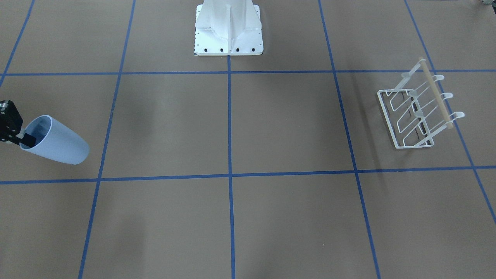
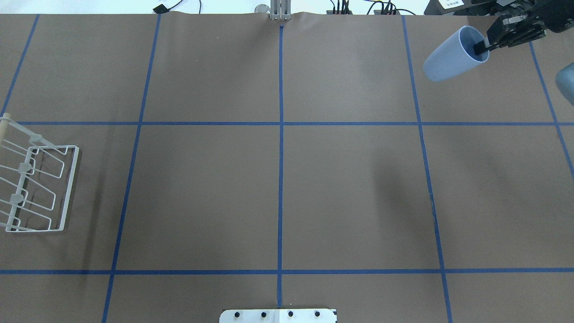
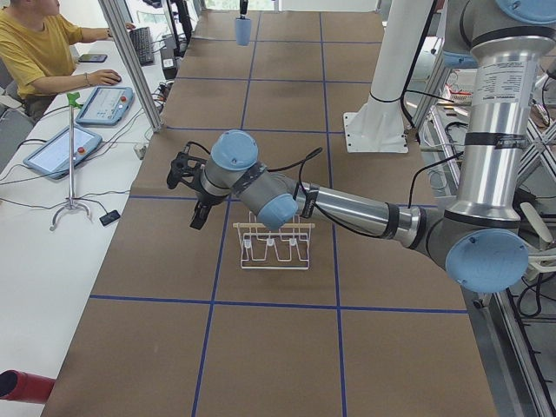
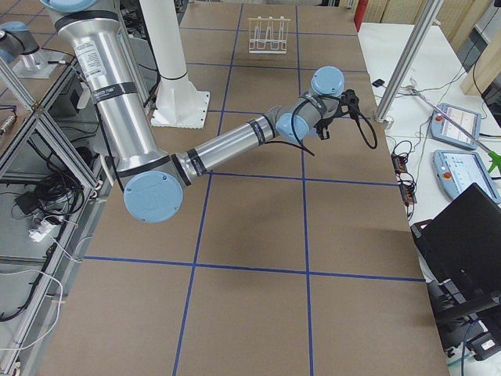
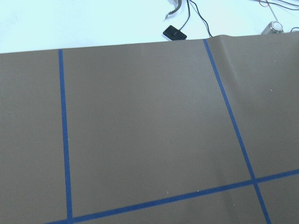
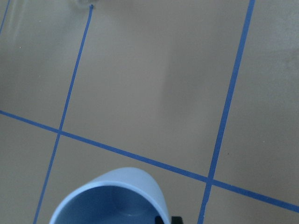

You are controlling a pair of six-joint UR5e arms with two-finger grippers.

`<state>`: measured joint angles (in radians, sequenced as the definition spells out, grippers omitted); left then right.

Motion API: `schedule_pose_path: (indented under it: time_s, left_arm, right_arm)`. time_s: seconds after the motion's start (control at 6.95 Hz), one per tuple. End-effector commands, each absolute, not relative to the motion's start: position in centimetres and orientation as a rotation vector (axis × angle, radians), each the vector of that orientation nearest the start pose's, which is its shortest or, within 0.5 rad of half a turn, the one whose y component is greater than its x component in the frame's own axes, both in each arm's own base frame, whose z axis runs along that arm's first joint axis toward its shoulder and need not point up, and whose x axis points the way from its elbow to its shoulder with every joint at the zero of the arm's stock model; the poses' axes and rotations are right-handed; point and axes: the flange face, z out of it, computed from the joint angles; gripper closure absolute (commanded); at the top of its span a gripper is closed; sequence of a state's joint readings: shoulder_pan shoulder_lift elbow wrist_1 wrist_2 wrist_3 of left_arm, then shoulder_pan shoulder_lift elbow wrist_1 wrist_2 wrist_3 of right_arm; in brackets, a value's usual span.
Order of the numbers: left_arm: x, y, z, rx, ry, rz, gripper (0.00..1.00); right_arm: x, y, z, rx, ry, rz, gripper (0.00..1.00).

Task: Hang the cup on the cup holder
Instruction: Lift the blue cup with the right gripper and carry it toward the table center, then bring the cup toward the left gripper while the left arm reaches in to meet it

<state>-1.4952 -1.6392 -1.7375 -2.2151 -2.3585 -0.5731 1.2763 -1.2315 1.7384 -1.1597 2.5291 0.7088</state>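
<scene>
The pale blue-grey cup (image 2: 450, 58) hangs tilted above the table's far right corner, rim toward my right gripper (image 2: 483, 45). That gripper is shut on the rim, one finger inside the cup. The cup also shows in the front view (image 1: 58, 141) with the gripper (image 1: 22, 138), and in the right wrist view (image 6: 110, 198). The white wire cup holder (image 2: 38, 188) with its wooden rod stands at the table's left side (image 1: 416, 114). My left gripper (image 3: 198, 211) shows only in the left side view, beside the holder (image 3: 274, 248). It is open.
The robot's white base (image 1: 228, 31) stands at the table's near middle edge. Blue tape lines mark a grid on the brown table. An operator (image 3: 35, 43) sits at a side table with tablets (image 3: 65, 149). A small black device (image 5: 174, 33) lies past the far edge.
</scene>
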Motion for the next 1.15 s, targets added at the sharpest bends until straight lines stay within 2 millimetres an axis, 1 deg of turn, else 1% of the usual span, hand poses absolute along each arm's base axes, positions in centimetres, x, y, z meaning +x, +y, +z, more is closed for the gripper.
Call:
schedule_pose_path:
  time_s: [0.0, 0.14, 0.29, 0.43, 0.58, 0.72, 0.86, 1.01]
  left_arm:
    - [0.5, -53.5, 41.6, 0.573, 1.057, -0.186, 0.00]
    - [3.2, -53.2, 38.7, 0.544, 1.134, -0.203, 0.00]
    - [5.3, -53.6, 34.9, 0.540, 1.239, -0.240, 0.00]
    - [8.8, -53.3, 31.7, 0.505, 1.356, -0.243, 0.00]
    - [12.5, -53.1, 27.1, 0.443, 1.475, -0.251, 0.00]
    - [15.1, -52.6, 23.6, 0.402, 1.550, -0.226, 0.00]
    - [17.8, -51.5, 21.1, 0.337, 1.641, -0.209, 0.00]
    - [19.1, -50.8, 19.0, 0.293, 1.707, -0.204, 0.00]
  right_arm:
    - [-14.4, -56.0, 29.4, 0.391, -1.301, 0.048, 1.00]
    - [-17.0, -54.9, 28.6, 0.426, -1.350, 0.055, 1.00]
    - [-18.8, -54.3, 26.7, 0.434, -1.421, 0.051, 1.00]
    - [-21.1, -53.9, 22.9, 0.395, -1.492, 0.054, 1.00]
    - [-22.1, -53.3, 21.5, 0.398, -1.531, 0.027, 1.00]
    - [-23.3, -52.9, 19.6, 0.367, -1.570, 0.028, 1.00]
    - [-24.1, -52.2, 18.2, 0.356, -1.611, 0.017, 1.00]
    - [-24.5, -51.1, 17.8, 0.335, -1.667, 0.012, 1.00]
